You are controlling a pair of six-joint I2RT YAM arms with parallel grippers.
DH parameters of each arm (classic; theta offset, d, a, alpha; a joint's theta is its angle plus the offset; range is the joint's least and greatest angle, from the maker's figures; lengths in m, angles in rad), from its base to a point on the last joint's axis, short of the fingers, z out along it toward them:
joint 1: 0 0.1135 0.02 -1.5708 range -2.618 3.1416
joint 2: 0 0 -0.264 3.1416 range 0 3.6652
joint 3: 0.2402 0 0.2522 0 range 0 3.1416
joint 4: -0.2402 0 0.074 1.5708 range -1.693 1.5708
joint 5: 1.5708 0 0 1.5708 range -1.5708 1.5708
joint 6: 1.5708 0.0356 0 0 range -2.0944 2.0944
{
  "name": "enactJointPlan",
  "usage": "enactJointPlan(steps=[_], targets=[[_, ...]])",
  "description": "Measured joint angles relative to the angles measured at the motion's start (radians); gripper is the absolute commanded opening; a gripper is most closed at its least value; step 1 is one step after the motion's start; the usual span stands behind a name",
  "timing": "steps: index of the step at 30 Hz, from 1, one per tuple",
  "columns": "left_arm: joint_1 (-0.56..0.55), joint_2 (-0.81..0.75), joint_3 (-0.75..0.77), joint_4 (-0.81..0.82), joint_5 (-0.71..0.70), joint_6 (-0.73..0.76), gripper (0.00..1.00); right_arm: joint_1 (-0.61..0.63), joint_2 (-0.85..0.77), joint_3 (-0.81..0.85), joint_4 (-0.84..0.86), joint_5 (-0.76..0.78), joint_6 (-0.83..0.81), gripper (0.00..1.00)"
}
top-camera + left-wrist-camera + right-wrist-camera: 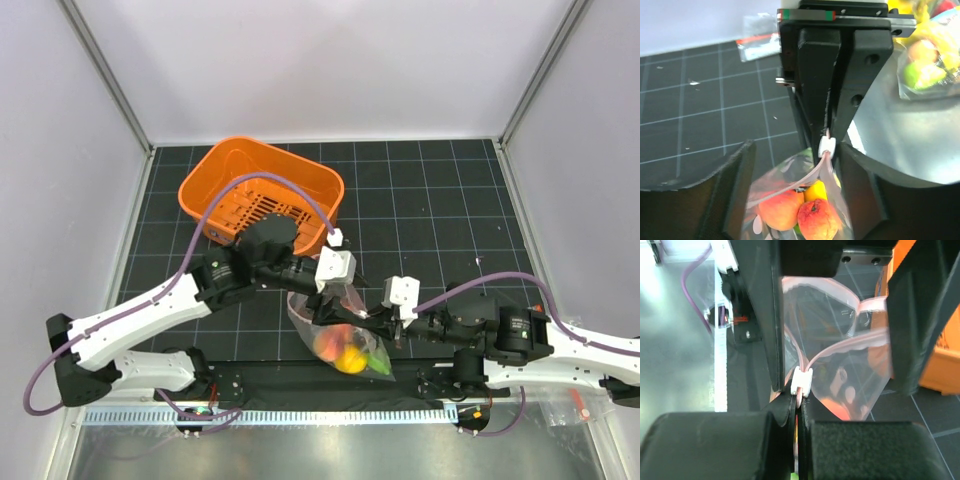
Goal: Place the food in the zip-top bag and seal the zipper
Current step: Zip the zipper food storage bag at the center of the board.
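At front edge of black gridded table [450, 200], clear crinkly plastic zip-top bag [322, 322] holds toy fruit & veg [816, 221]. R gripper [799, 412] pinches thin pink-red zipper strip [840, 345] just beside small white slider [802, 379]. L gripper [797, 187] is spread, straddling slider. Strip's unsealed length runs away from R gripper, btwn L's jaws.

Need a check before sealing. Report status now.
Left gripper open, straddling mouth of clear crinkly zip-top bag. Right gripper shut on pink-red zipper strip beside white slider. Plastic toy fruits inside; mouth gaping. Nothing blocking.
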Motion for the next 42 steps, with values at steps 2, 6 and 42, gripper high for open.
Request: enactJointPlan(steps=[2, 6, 42], targets=[[-0.002, 0.024, 0.001, -0.014, 0.016, 0.004, 0.63, -0.001, 0.003, 0.002, -0.030, 0.003, -0.001, 0.01], [-0.005, 0.028, 0.003, -0.040, 0.028, 0.011, 0.47, -0.002, 0.006, 0.002, -0.040, 0.008, -0.001, 0.01], [-0.052, -0.078, -0.057, 0.045, -0.473, -0.094, 0.00, -0.002, -0.313, -0.108, 0.043, 0.439, 0.027, 0.27]])
